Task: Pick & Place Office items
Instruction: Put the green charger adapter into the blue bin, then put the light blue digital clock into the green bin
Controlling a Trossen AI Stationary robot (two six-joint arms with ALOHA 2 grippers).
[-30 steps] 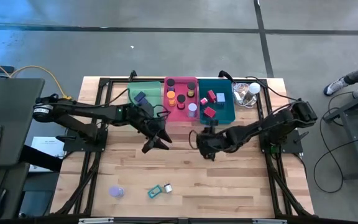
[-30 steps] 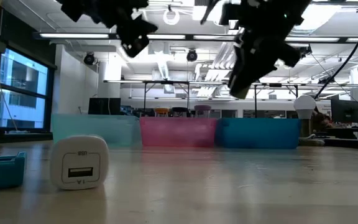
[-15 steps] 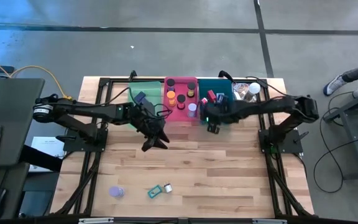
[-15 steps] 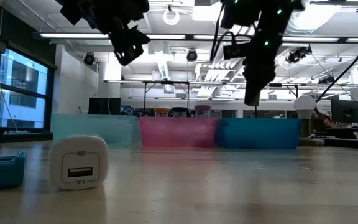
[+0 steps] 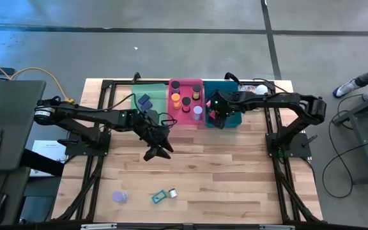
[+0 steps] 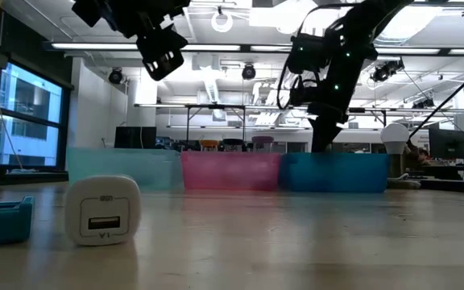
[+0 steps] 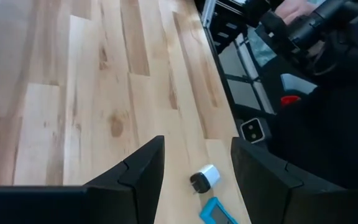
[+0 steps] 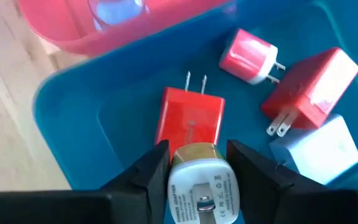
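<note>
My right gripper is over the teal tray, shut on a white charger with a gold top. Under it in the tray lie a red charger, a pink charger, another red one and a pale block. My left gripper hangs open above the middle of the table. A white plug and a teal item show between its fingers, lying on the wood near the front edge. A purple disc lies to their left. My right gripper pinches the white charger by its two side faces between both fingers. The fingers point down into the teal tray, and the charger's label faces the wrist camera. It sits just above the red charger; whether it touches it, I cannot tell.
The pink tray holds several short cylinders, and the green tray holds a dark purple item. A clear shiny lump with a white ball sits right of the teal tray. Bare wood lies between the trays and the front items.
My right gripper has swung from above the table's middle toward the far edge, carrying the white charger, and now dips into the teal tray.
</note>
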